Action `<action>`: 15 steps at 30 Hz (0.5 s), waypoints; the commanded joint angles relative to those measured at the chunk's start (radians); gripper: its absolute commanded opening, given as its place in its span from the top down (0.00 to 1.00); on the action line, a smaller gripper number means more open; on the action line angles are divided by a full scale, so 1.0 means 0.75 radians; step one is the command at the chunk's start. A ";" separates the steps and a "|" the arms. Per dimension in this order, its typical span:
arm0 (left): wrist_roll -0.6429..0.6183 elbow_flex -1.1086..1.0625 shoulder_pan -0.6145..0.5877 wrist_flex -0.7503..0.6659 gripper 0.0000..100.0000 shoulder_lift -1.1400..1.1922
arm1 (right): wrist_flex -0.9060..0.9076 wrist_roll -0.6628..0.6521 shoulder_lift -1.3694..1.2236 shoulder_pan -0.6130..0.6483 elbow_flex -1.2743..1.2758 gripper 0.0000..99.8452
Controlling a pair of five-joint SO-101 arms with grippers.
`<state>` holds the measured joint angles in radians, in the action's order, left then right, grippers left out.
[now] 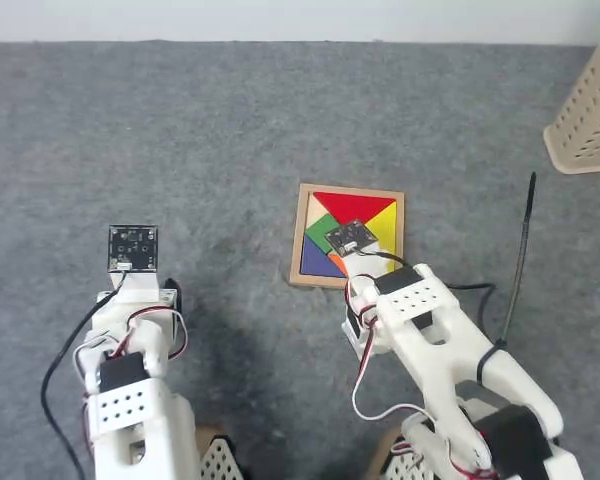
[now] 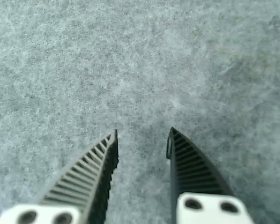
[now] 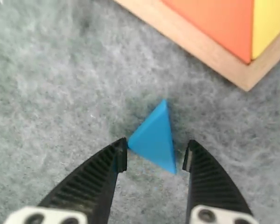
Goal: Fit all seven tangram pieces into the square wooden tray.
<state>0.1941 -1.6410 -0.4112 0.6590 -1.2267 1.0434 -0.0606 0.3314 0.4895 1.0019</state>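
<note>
The square wooden tray (image 1: pixel 302 235) lies right of centre on the grey carpet, with red (image 1: pixel 352 205), yellow (image 1: pixel 383 225), green (image 1: pixel 320 228), dark blue (image 1: pixel 316 262) and orange pieces inside. The right arm (image 1: pixel 420 310) leans over its near edge. In the right wrist view a small light-blue triangle (image 3: pixel 156 130) lies flat on the carpet just outside a tray corner (image 3: pixel 200 46). My right gripper (image 3: pixel 155 144) is open with one finger on each side of the triangle. My left gripper (image 2: pixel 143 134) is open over bare carpet, far left of the tray.
A cream perforated basket (image 1: pixel 590 110) stands at the far right edge. A thin black rod (image 1: pixel 523 250) and a cable are attached to the right arm. The left arm (image 1: pixel 130 330) stands at the lower left.
</note>
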 commanded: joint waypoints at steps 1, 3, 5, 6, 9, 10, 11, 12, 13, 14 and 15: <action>0.008 0.005 -0.006 -0.035 0.83 -0.027 | -0.050 -0.014 0.009 0.009 -0.002 0.79; 0.008 0.005 -0.006 -0.035 0.83 -0.027 | -0.056 -0.014 0.017 0.042 -0.002 0.79; 0.008 0.005 -0.006 -0.035 0.83 -0.027 | -0.046 -0.010 0.021 0.083 -0.002 0.79; 0.008 0.005 -0.006 -0.035 0.83 -0.027 | -0.046 0.008 0.017 0.097 -0.002 0.79; 0.008 0.005 -0.006 -0.035 0.83 -0.027 | -0.069 0.084 0.009 0.105 -0.002 0.79; 0.008 0.005 -0.006 -0.035 0.83 -0.027 | -0.077 0.092 0.009 0.105 -0.002 0.79; 0.008 0.005 -0.006 -0.035 0.83 -0.027 | -0.081 0.092 0.009 0.105 -0.002 0.79; 0.008 0.005 -0.006 -0.035 0.83 -0.027 | -0.083 0.094 0.009 0.105 -0.002 0.79; 0.008 0.005 -0.006 -0.035 0.83 -0.027 | -0.083 0.096 0.009 0.105 -0.002 0.79; 0.008 0.005 -0.006 -0.035 0.83 -0.027 | -0.079 0.094 0.009 0.105 -0.002 0.79; 0.008 0.005 -0.006 -0.035 0.83 -0.027 | -0.075 0.092 0.009 0.103 -0.002 0.79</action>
<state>0.1941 -1.6410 -0.4127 0.6590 -1.2267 0.9989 -0.0038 0.3314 0.5570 1.0035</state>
